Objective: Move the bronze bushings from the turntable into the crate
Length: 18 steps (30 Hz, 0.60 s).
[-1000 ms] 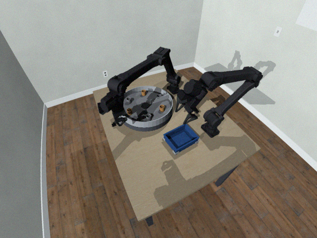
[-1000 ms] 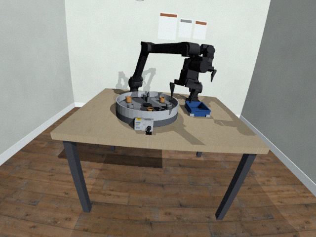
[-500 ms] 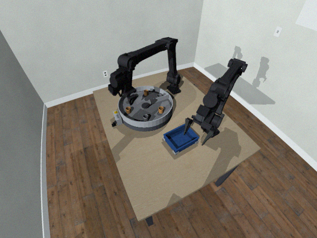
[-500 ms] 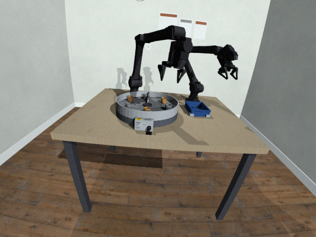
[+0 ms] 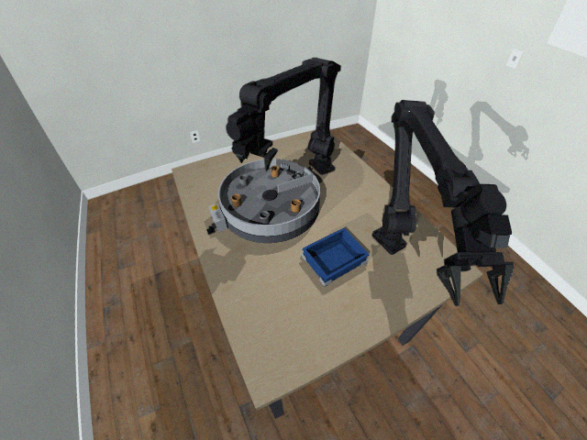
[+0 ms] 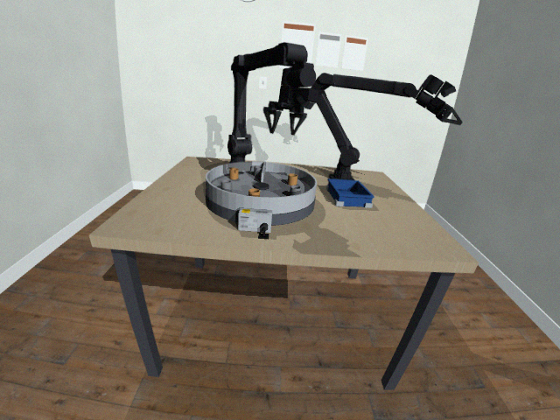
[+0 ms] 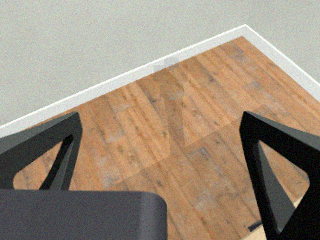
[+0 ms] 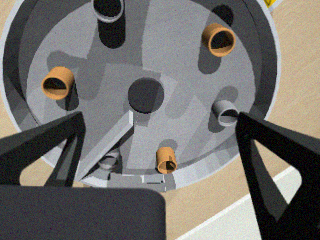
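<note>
Bronze bushings: stood, all three, on the turntable; gleamed orange-brown, hollow, short!
Steel bushings: shared the disc, dull grey.
Crate: sat level, blue.
Control box: wore a yellow mark, print too small to read.
Right gripper: hung wide open above the turntable.
Left gripper: gaped too, empty.

Since 1.0 s ago: left gripper swung from near the crate to beyond the table edge. Turntable rotated slightly clockwise in top view, carrying its bushings. Right gripper shifted, apparently toward its base.
</note>
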Tool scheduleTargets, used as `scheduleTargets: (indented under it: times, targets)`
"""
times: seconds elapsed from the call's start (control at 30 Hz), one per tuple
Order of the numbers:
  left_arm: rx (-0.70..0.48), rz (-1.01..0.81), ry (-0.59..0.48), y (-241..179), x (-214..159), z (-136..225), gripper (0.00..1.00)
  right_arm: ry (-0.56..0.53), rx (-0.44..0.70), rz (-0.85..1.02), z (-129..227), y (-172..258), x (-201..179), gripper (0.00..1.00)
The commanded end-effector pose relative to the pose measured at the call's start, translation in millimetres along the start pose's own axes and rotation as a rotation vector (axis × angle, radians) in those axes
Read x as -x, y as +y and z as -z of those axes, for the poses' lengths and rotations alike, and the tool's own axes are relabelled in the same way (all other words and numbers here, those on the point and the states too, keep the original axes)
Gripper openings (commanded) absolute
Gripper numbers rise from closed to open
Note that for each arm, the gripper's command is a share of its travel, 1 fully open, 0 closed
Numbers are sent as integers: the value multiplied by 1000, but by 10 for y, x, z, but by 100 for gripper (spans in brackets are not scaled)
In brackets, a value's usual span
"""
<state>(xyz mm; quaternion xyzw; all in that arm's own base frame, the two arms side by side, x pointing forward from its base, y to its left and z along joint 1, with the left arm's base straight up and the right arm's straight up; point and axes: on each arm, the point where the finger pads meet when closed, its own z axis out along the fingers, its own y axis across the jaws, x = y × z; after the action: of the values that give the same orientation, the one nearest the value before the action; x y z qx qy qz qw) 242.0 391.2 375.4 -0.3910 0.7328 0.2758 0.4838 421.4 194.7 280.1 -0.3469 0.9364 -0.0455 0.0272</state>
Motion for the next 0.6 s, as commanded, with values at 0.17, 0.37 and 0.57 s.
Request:
scheduleTargets:
  times: [0.17,0.37,0.57]
  targets:
    - [235,87,-234,1245,934,-54,100,-32,16,257,153,73,-575,100]
    - [402,115,-324,2111,1095,130,100,-19,42,408,101,208,-1045,100]
    - [483,123,-366,2520,1148,272,100,-21,63,559,3,347,-1483,100]
